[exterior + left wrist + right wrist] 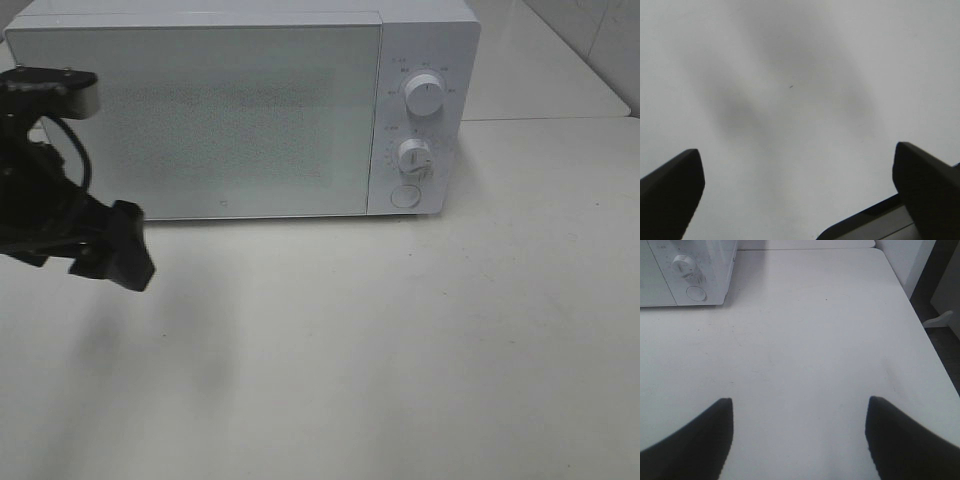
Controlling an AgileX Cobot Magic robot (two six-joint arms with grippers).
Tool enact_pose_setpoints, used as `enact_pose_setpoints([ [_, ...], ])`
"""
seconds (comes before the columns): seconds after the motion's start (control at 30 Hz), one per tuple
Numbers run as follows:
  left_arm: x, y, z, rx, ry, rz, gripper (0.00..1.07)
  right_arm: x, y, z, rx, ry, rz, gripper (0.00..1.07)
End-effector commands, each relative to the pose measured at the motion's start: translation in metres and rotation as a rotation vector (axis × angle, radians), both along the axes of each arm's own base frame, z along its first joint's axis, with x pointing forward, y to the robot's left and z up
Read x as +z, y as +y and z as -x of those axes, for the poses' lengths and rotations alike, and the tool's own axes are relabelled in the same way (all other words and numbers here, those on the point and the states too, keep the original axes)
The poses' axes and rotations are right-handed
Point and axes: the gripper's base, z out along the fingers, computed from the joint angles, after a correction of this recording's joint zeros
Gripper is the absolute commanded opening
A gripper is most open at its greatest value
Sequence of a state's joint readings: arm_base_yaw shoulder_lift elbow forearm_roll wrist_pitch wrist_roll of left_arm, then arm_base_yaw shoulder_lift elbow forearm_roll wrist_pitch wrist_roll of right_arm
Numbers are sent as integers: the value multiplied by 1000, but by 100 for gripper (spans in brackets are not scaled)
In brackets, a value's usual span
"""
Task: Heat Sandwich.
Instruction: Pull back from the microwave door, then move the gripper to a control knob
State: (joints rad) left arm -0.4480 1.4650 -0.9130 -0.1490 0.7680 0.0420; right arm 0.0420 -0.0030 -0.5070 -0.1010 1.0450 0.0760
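Sandwich is not visible in any of the three views, so I cannot say where it is. It may be behind the closed door (200,120) of the microwave (425,40), which is too cloudy to look through, or somewhere outside the pictures. The left pincer (796,157) is released, its two fingers wide apart with only the bare table (400,350) under the gap. It hangs over the table with the microwave door just ahead of it. In my judgement it is on the move because the door must be handled first, either to put the sandwich in or to take it out. The right pincer (799,410) is released too and grasps nothing. A knob (684,264) and the round button (696,293) of the microwave lie well ahead of it and toward its left. I think it is kept back on that side so that it can reach the controls when the heating must be set.
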Motion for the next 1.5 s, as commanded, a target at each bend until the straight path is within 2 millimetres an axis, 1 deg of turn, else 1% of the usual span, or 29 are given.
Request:
enact_pose_setpoints([
  [0.03, 3, 19, 0, 57, 45, -24, 97, 0, -1, 4, -9, -37, 4, 71],
  [0.07, 4, 27, -1, 81, 56, -34, 97, 0, -1, 4, -9, -37, 4, 71],
  [0.1, 6, 41, -1, 121, 73, -48, 97, 0, -1, 4, -9, -37, 4, 71],
  [0.2, 11, 62, -1, 180, 87, -71, 97, 0, -1, 4, -8, -37, 5, 71],
  [0.23, 11, 62, -1, 180, 87, -71, 97, 0, -1, 4, -8, -37, 5, 71],
  [0.27, 13, 74, 1, 212, 104, -88, 97, 0, -1, 4, -8, -37, 5, 71],
  [0.33, 14, 85, 4, 244, 130, -104, 97, 0, -1, 4, -8, -37, 5, 71],
  [0.37, 16, 95, 8, 279, 149, -108, 97, 0, -1, 4, -8, -37, 5, 71],
  [0.4, 16, 95, 8, 279, 149, -108, 97, 0, -1, 4, -8, -37, 5, 71],
  [0.47, 17, 101, 14, 304, 150, -106, 97, 0, -1, 4, -8, -36, 5, 71],
  [0.5, 17, 105, 19, 313, 148, -107, 97, 0, -1, 4, -8, -36, 5, 71],
  [0.53, 17, 110, 29, 332, 136, -107, 97, 0, -1, 4, -9, -36, 4, 71],
  [0.57, 17, 110, 29, 332, 136, -107, 97, 0, -1, 4, -9, -36, 4, 71],
  [0.67, 13, 117, 49, 372, 143, -103, 97, 0, -1, 4, -9, -36, 4, 71],
  [0.7, 12, 119, 61, 383, 141, -101, 97, 0, -1, 4, -9, -36, 4, 71],
  [0.73, 12, 119, 61, 383, 141, -101, 97, 0, -1, 4, -9, -36, 4, 71],
  [0.83, 13, 120, 81, 387, 107, -93, 97, 0, -1, 4, -9, -36, 4, 71],
  [0.87, 14, 120, 92, 388, 80, -87, 97, 0, -1, 4, -9, -36, 4, 71],
  [0.9, 14, 120, 92, 388, 80, -87, 97, 0, -1, 4, -9, -36, 4, 71],
  [0.97, 18, 120, 102, 390, 37, -78, 97, 0, -1, 4, -8, -36, 5, 71],
  [1.0, 24, 120, 113, 390, -19, -68, 97, 0, -1, 4, -8, -36, 5, 71],
  [1.03, 24, 120, 113, 390, -19, -68, 97, 0, -1, 4, -8, -36, 5, 71],
  [1.13, 29, 121, 128, 392, -103, -58, 97, 0, -1, 4, -8, -36, 5, 71],
  [1.17, 32, 121, 140, 391, -170, -45, 97, 0, -1, 4, -9, -36, 4, 71],
  [1.2, 32, 121, 140, 391, -170, -45, 97, 0, -1, 4, -9, -36, 4, 71],
  [1.23, 31, 121, 144, 392, -192, -41, 97, 0, -1, 4, -9, -36, 4, 71],
  [1.33, 32, 122, 168, 393, -286, -26, 97, 0, -1, 4, -9, -36, 4, 71],
  [1.37, 32, 122, 168, 393, -286, -26, 97, 0, -1, 4, -9, -36, 4, 71],
  [1.5, 40, 122, 192, 396, -439, 7, 97, 0, -1, 4, -9, -36, 4, 71],
])
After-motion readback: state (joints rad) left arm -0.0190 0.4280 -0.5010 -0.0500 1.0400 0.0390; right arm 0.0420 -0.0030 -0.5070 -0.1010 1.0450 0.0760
